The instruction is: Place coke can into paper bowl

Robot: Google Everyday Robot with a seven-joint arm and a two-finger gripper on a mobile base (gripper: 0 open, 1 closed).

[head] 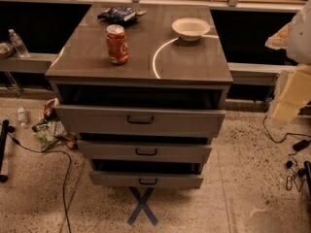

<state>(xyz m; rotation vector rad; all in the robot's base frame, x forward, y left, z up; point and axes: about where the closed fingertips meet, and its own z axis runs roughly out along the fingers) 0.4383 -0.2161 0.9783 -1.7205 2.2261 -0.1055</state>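
**Standing Apart: Can and Bowl**

On the grey cabinet top [187, 64] the coke can [117, 44] stands upright at 9 o'clock. The paper bowl [190, 28] sits well apart at 2 o'clock, with a snack bag [119, 14] at 11. The gripper [279, 39] hangs off at 3 o'clock; spread or closed, I cannot tell.

Coke can [117, 44] upright front-L, white paper bowl [190, 28] back-R; claw [278, 38] far R.
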